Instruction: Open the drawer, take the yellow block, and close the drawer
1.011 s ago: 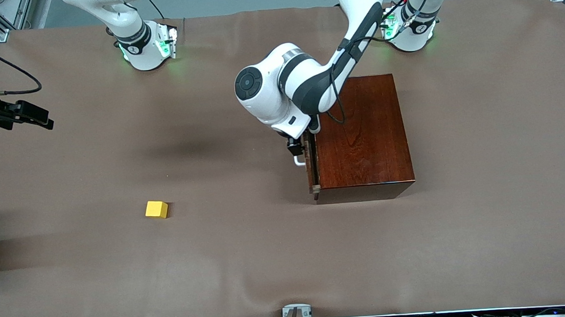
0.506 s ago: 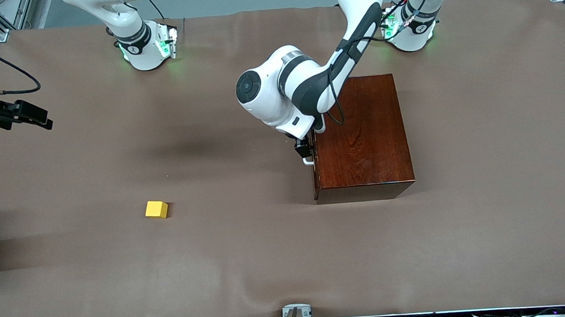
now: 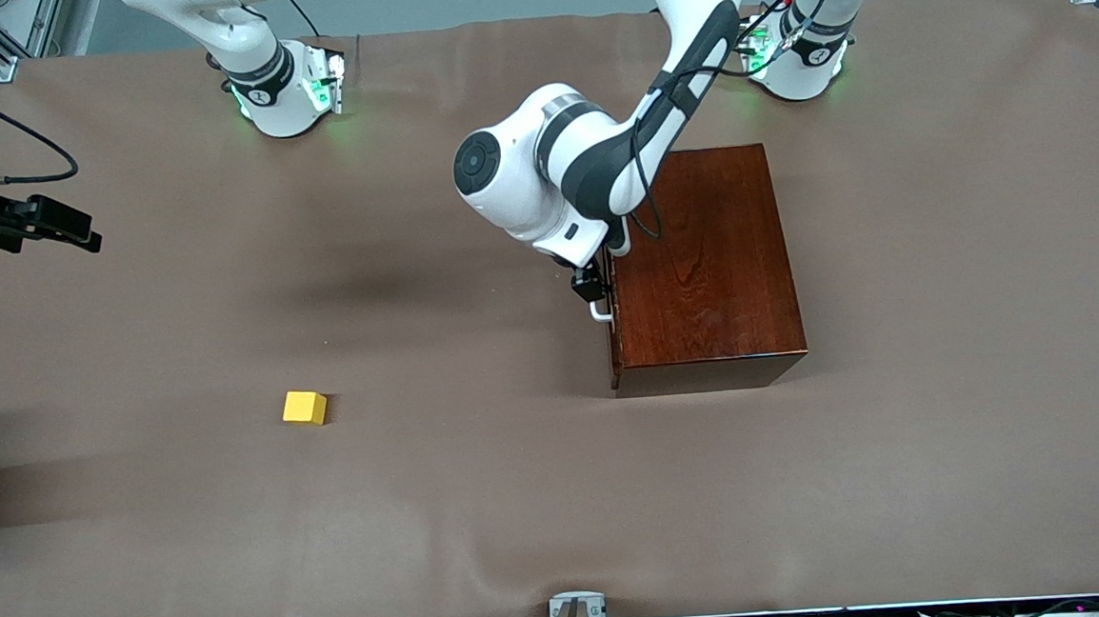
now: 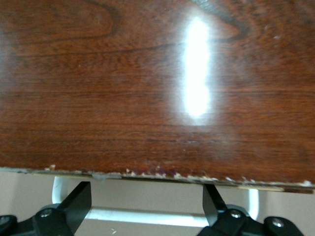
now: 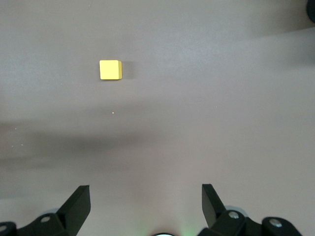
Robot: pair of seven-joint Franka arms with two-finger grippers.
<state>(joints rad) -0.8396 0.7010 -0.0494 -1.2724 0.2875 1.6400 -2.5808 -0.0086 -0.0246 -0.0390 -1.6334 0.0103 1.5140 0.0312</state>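
Two jaws of the left gripper (image 4: pixel 142 209) are within the length of the drawer (image 3: pixel 611 319) handle (image 4: pixel 147 216).

Front cam is set high, faced at both robot bases, whole table (image 3: pixel 145 562) covered. Left wrist cam is held very close to the wooden box (image 4: pixel 157 83), handle (image 4: pixel 152 216) seen; box (image 3: pixel 704 256) shared w/ front view. Right wrist cam is aimed down from higher; yellow block (image 5: pixel 110 70) shared w/ front (image 3: pixel 305 407).
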